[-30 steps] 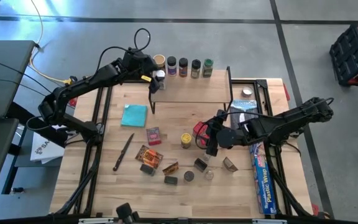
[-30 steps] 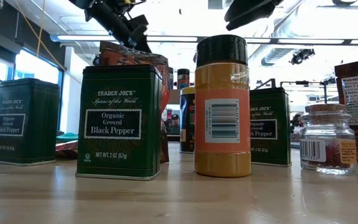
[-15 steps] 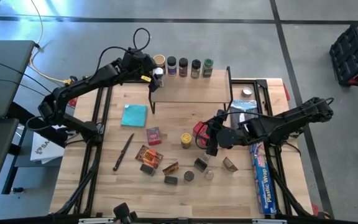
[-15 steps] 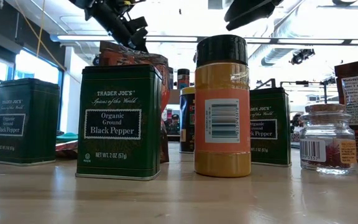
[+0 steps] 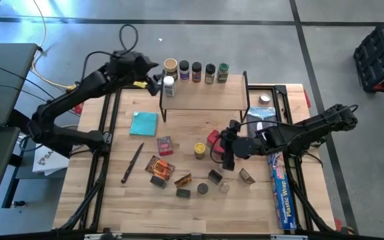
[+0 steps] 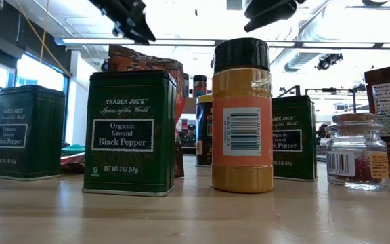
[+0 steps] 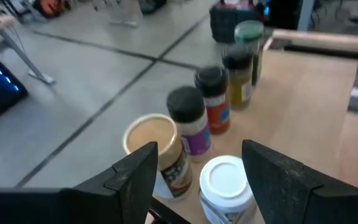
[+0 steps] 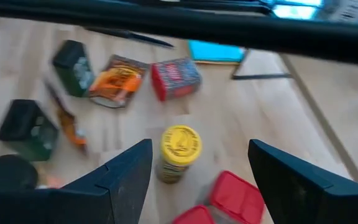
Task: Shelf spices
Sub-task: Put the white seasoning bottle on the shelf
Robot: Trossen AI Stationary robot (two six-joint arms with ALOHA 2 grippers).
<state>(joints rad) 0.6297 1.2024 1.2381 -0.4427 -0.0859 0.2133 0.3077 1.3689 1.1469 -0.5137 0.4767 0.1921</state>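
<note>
Shelf [image 5: 205,99] corner: left claw [image 5: 153,83] open, beside white-lidded jar [image 5: 169,87].

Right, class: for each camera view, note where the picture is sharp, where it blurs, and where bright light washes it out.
Low view: the black pepper tin and orange jar are crisp, the ceiling lights glare white. Left wrist view: the white-lidded jar and row of jars are soft. Right wrist view: the yellow-lidded jar and red box are smeared. High view: evenly lit, sharp.
</note>
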